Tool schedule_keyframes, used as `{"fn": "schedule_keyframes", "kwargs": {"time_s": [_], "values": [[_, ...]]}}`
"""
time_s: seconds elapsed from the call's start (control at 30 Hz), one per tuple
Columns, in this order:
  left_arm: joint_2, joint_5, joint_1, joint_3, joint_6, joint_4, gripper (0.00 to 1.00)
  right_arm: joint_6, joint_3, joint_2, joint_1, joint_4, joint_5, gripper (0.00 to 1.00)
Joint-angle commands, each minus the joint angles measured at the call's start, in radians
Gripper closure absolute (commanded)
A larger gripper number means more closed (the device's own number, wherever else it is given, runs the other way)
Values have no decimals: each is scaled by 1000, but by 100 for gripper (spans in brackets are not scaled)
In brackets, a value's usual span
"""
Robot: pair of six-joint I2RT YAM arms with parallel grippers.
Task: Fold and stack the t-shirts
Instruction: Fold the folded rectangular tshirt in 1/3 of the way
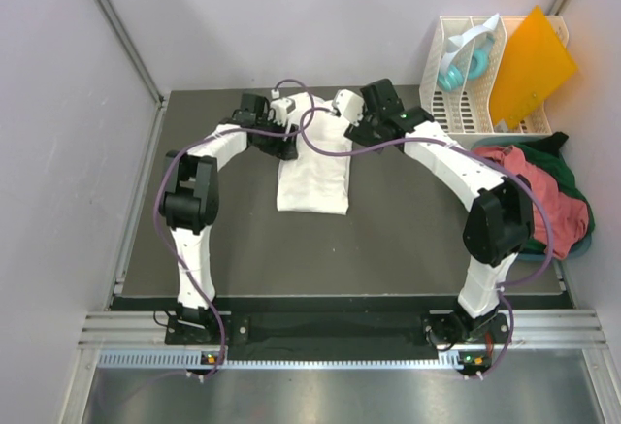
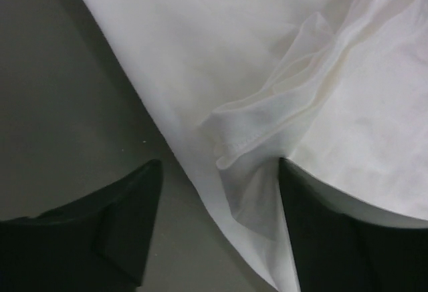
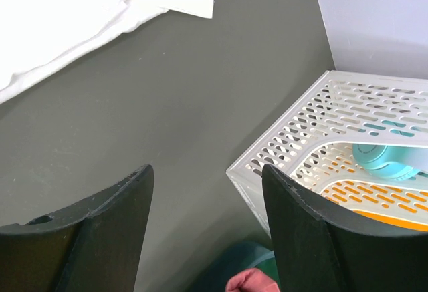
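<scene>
Your left jaws gape wide with a hem of the white t-shirt (image 2: 281,51) between them — your right jaws, equally wide, have cloth only ahead-left.

White slatted rack (image 1: 452,114), orange sheet (image 1: 529,65) inside, teal headphones (image 1: 454,75), dark table (image 1: 388,240)

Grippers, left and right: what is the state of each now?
Left gripper: open, holding nothing, over the white shirt.
Right gripper: open, empty.

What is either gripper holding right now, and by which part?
Nothing is held. The left gripper is open, a stitched hem of the white t-shirt lying unclamped in its gap; the right gripper is open over bare table.
</scene>
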Motion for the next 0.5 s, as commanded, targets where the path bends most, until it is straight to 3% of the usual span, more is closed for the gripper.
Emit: {"fn": "schedule_keyframes", "kwargs": {"time_s": [0.0,0.03,0.1,0.3,0.47], "values": [[-121,-71,-2,-60,-13,162,16,-4,9,-2,24,29,5,33],[-139,-80,-2,-84,-17,206,9,-4,0,-2,29,35,7,32],[-162,-122,-2,-105,-17,242,6,-9,-9,-4,34,39,16,30],[-191,-546,23,-86,16,248,1,-4,-34,-8,61,20,-35,28],[-243,-603,136,-71,9,187,1,-15,-100,10,187,38,-48,28]]}}
